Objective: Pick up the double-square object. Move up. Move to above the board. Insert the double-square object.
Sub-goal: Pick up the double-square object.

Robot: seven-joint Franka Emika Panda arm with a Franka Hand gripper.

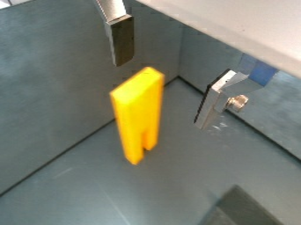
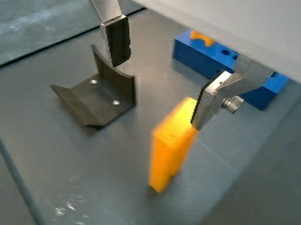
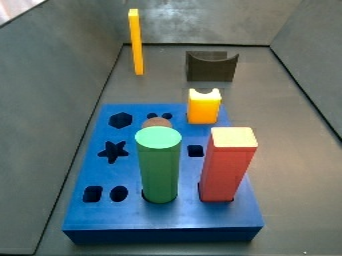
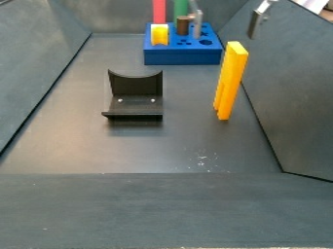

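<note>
The double-square object is a tall orange-yellow bar standing upright on the dark floor, apart from the board; it also shows in a side view and in both wrist views. The blue board with shaped holes lies nearby and also shows in a side view and a wrist view. My gripper is open and empty, hanging above the bar's top without touching it. Only its tip shows at one side view's upper edge.
In the board stand a green cylinder, a red square block and a short yellow-orange peg. The dark fixture stands on the floor beside the bar. Grey walls enclose the floor.
</note>
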